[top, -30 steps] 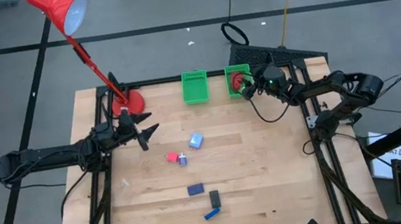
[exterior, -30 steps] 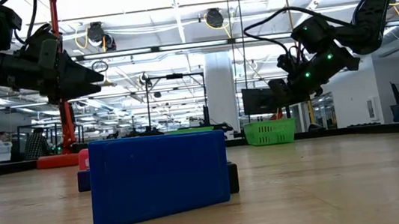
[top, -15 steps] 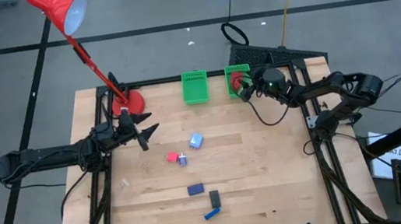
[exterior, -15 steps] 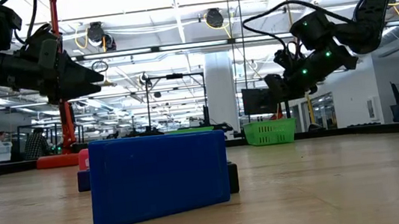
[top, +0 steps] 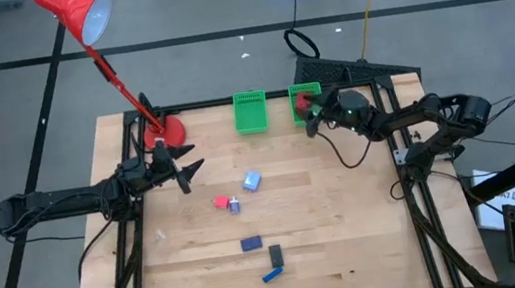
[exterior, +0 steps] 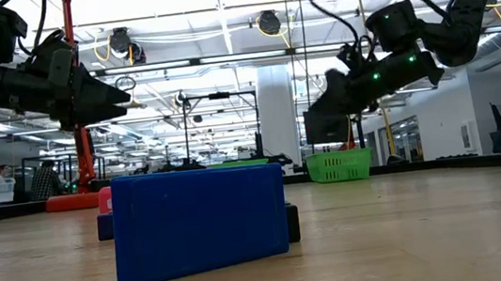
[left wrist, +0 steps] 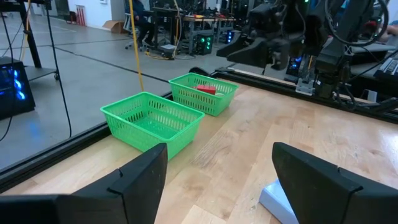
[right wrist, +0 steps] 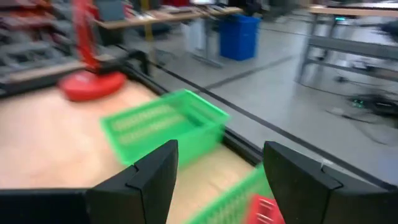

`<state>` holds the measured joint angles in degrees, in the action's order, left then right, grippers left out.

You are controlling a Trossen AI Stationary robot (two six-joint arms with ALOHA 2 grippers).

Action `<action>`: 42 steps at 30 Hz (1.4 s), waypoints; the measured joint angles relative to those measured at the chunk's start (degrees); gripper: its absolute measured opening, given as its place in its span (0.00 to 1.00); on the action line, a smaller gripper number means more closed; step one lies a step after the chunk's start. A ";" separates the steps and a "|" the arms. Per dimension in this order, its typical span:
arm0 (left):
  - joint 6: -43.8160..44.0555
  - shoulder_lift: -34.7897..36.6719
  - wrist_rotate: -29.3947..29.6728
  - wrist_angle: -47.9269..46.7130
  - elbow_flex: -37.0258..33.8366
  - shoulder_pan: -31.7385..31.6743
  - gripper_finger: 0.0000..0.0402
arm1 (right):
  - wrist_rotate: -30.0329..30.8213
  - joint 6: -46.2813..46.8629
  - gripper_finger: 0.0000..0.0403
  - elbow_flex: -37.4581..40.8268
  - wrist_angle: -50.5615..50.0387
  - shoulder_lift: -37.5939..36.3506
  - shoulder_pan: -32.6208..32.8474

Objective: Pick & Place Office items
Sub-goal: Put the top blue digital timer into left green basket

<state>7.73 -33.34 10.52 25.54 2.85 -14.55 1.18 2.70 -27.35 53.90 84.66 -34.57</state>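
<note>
Swung leftward, right gripper (top: 309, 123) hangs jaws open beside the red-block basket (top: 305, 99); left jaws open.

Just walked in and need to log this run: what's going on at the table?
The robot is sorting small office items into green baskets. The right gripper, jaws open and empty, is beside the right basket, which already holds a red block. The left basket looks empty. The left gripper waits open near the red lamp base. A pale blue cube and several other pieces remain on the table.
</note>
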 joint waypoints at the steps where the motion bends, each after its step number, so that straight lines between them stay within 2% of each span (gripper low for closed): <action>1: 0.00 0.00 -0.02 0.02 0.00 0.00 0.73 | -1.61 0.53 0.56 0.00 0.75 0.00 0.16; 5: 0.01 0.00 -0.01 0.02 0.00 0.00 0.72 | -5.96 1.35 0.56 0.00 3.16 0.00 1.04; 12: 0.00 -0.02 -0.01 0.02 0.00 0.00 0.68 | -7.85 0.99 0.55 0.00 5.52 0.00 3.00; 18: 0.00 0.00 -0.02 0.00 0.00 0.00 0.70 | -12.29 1.10 0.55 0.00 7.29 0.02 4.02; 23: 0.00 0.00 -0.01 0.02 0.00 0.00 0.72 | -18.43 1.67 0.55 0.00 8.47 0.02 5.54; 26: 0.00 -0.01 -0.02 0.02 0.00 0.00 0.74 | -23.74 5.20 0.56 0.00 8.47 0.02 7.18; 31: 0.00 -0.02 -0.02 0.02 0.00 0.00 0.73 | -29.90 9.49 0.56 0.00 8.80 0.02 11.65; 42: 0.00 -0.01 -0.02 0.01 0.00 0.00 0.68 | -31.48 10.15 0.56 0.02 15.71 -1.69 27.12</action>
<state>7.73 -33.35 10.50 25.55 2.85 -14.55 -30.30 12.84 -27.33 69.60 82.97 -7.45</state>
